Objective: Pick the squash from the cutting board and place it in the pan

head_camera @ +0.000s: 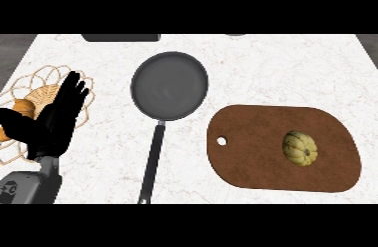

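Note:
A yellowish ribbed squash (300, 148) lies on the right half of a brown cutting board (251, 151) at the right of the counter. A dark grey pan (169, 85) sits left of the board, its long black handle (151, 166) pointing toward the near edge. My left hand (57, 118) rests open at the left, fingers up, well away from the pan and the squash. My right hand shows nowhere in the view.
A woven wire basket (33, 86) with orange items (22, 108) stands at the left edge, partly behind my left hand. A dark object (121, 37) sits at the counter's far edge. The counter top is white marble.

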Motion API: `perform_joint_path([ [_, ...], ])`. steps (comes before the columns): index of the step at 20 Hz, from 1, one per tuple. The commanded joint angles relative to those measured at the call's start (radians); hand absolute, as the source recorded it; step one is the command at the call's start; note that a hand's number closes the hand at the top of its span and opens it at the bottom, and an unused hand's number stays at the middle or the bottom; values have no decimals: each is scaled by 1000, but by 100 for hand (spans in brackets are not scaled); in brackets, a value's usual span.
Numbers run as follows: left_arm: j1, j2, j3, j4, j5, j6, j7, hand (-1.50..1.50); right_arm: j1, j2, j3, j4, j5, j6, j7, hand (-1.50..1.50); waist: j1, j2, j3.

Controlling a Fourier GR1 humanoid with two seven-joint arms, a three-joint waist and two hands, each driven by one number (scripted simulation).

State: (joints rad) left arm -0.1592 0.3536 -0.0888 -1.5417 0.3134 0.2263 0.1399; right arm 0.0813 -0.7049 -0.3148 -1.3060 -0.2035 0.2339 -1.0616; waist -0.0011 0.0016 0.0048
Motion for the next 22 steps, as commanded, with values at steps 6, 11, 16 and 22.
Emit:
perform_joint_path([
  [6, -38, -24, -18, -9, -43, 40, 50, 0, 0, -105, 25, -150, 258, -110, -63, -150, -5, -2, -5],
  [11, -8, -10, 26, -22, -13, -6, 31, 0, 38, -96, 78, -270, 420, -189, 48, -150, -3, -4, -6],
  [16, -8, -13, 30, 24, -15, -25, 18, 0, 87, -167, 181, -281, 646, -196, 165, -150, -3, 0, -6],
  [22, 27, -24, 52, -30, -34, -36, 32, 0, 166, -68, 194, -383, 791, -261, 189, -150, -6, -3, -5],
])
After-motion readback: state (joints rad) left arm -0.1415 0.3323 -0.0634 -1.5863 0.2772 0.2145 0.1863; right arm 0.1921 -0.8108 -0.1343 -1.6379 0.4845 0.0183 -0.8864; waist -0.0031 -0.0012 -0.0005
